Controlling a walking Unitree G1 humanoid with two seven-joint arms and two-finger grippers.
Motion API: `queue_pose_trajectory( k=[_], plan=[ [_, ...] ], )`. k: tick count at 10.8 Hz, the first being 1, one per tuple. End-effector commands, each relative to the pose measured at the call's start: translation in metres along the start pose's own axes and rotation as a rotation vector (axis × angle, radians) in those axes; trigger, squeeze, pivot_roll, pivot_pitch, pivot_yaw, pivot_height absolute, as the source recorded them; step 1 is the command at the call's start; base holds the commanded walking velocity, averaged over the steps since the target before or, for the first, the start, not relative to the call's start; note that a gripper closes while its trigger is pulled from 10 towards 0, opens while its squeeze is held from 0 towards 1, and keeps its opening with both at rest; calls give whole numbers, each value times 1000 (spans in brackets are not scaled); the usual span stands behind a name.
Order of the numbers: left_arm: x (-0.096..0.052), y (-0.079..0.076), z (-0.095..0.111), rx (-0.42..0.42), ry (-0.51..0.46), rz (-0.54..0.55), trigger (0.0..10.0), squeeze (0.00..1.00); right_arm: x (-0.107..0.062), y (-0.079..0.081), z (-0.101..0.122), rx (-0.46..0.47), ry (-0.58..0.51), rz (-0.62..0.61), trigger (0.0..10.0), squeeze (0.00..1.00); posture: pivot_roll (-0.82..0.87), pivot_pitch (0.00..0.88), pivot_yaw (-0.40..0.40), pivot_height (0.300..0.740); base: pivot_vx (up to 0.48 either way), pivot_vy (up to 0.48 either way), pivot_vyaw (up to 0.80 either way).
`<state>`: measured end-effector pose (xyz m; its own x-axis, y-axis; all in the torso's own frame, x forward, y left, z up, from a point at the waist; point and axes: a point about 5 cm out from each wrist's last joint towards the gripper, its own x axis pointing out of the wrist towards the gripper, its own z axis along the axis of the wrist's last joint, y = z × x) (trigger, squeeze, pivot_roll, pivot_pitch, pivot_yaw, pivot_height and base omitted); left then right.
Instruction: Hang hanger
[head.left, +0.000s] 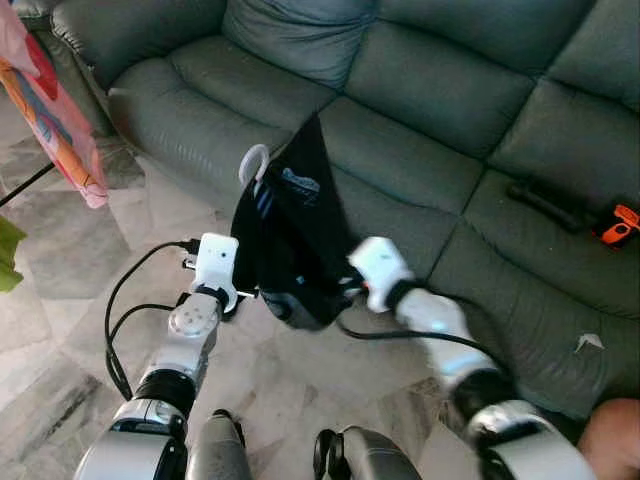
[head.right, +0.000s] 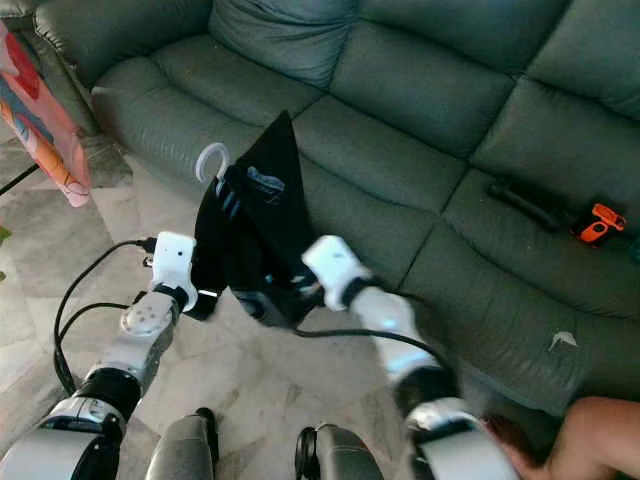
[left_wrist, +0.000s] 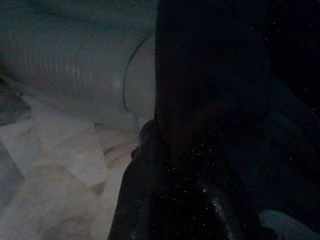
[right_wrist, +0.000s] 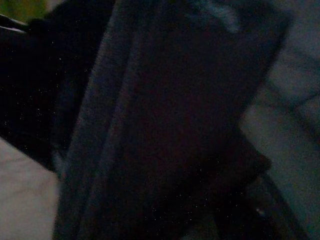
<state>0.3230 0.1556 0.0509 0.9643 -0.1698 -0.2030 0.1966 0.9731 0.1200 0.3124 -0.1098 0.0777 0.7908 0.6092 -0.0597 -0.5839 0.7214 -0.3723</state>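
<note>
A black garment on a white hanger is held up in the air in front of the sofa. The hanger's white hook sticks up at the garment's upper left. My left gripper reaches into the cloth's lower left edge and is shut on it. My right gripper presses in from the lower right, shut on the cloth, its fingers buried in the folds. Both wrist views are dark, with the black cloth close against the fingers.
A dark green leather sofa spans the back. On its right seat lie an orange and black tool and a black object. Pink and orange cloth hangs far left. A person's knee shows bottom right. Black cables loop over the marble floor.
</note>
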Motion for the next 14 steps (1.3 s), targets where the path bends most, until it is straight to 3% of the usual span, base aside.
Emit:
queue_pose_trajectory(
  k=[1, 2, 3, 4, 5, 6, 8, 10, 11, 12, 14],
  plan=[
    [5, 11, 17, -33, -61, 43, 1216, 0, -12, -15, 0, -5, -29, -108, 10000, 1000, -2, 163, -99, 740, 0, 0, 0],
    [6, 12, 18, -34, -63, 57, 784, 0, -16, -20, -1, 47, -38, -141, 10000, 1000, -6, 160, -98, 740, 0, 0, 0],
    [7, 12, 20, -22, -68, 61, 902, 0, -17, -8, -4, 223, -36, -9, 10000, 1000, -6, 159, -96, 740, 0, 0, 0],
    [8, 15, 19, 13, -54, 81, 941, 0, -20, 3, -9, 211, 11, 126, 10000, 1000, -6, 159, -96, 740, 0, 0, 0],
    [7, 22, 16, 34, -31, 121, 0, 0, -28, 21, -19, 119, 94, 325, 10000, 1000, -6, 159, -94, 740, 0, 0, 0],
    [5, 24, 19, 54, -56, 75, 78, 0, -35, 21, -18, 59, 92, 407, 10000, 1000, -1, 158, -95, 740, 0, 0, 0],
    [-1, 30, 16, 136, -46, -61, 0, 0, -41, -11, -10, 11, 92, 348, 10000, 1000, 0, 161, -91, 740, 0, 0, 0],
    [-21, 37, -4, 291, 29, -281, 0, 0, -72, -48, -16, -65, 183, 357, 10000, 1000, -10, 167, -84, 740, 0, 0, 0],
    [-34, 34, -17, 346, 80, -444, 0, 0, -84, -60, -17, -112, 215, 378, 10000, 1000, -16, 166, -82, 740, 0, 0, 0],
    [-46, 26, -22, 393, 91, -604, 0, 0, -87, -65, -15, -171, 232, 415, 10000, 1000, -17, 165, -81, 740, 0, 0, 0],
    [-55, 9, -15, 448, 21, -787, 0, 0, -84, -68, -18, -273, 272, 477, 10000, 1000, -10, 162, -83, 740, 0, 0, 0]
  ],
)
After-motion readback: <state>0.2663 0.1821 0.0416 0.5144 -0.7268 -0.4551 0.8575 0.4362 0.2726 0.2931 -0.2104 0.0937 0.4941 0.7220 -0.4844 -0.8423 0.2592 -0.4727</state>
